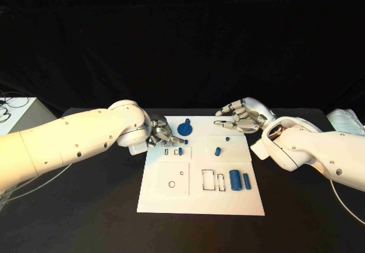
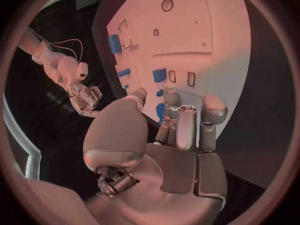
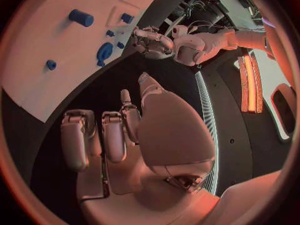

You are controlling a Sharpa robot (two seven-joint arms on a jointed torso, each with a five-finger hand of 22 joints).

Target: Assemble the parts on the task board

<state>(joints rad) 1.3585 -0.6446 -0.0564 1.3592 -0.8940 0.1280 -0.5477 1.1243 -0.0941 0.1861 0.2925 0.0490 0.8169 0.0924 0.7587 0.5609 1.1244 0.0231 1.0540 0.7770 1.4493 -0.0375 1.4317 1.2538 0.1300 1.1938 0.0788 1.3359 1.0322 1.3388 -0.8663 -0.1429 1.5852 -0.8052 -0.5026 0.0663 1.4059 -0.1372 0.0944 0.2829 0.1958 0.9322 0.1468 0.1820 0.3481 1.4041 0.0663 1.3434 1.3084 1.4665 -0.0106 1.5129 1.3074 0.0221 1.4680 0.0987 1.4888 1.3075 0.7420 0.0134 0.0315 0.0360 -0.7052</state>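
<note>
The white task board (image 1: 201, 197) lies in the middle of the black table. At its far-left corner my left hand (image 1: 161, 133) has its fingertips above a small blue part (image 1: 185, 128). In the left wrist view a blue piece (image 2: 160, 111) shows between the thumb and fingers (image 2: 178, 120); whether it is held is unclear. My right hand (image 1: 239, 117) hovers over the board's far-right edge, fingers apart and holding nothing. A blue cylinder (image 1: 235, 179) and a thin blue bar (image 1: 246, 179) lie on the board's near right. A short blue peg (image 1: 218, 152) stands mid-board.
A small blue piece (image 1: 180, 151) sits by two slots on the board's left. Outlined recesses (image 1: 208, 180) mark the near half. A pale box with cables (image 1: 19, 113) stands at the far left. A crumpled white bag (image 1: 346, 121) lies at the far right.
</note>
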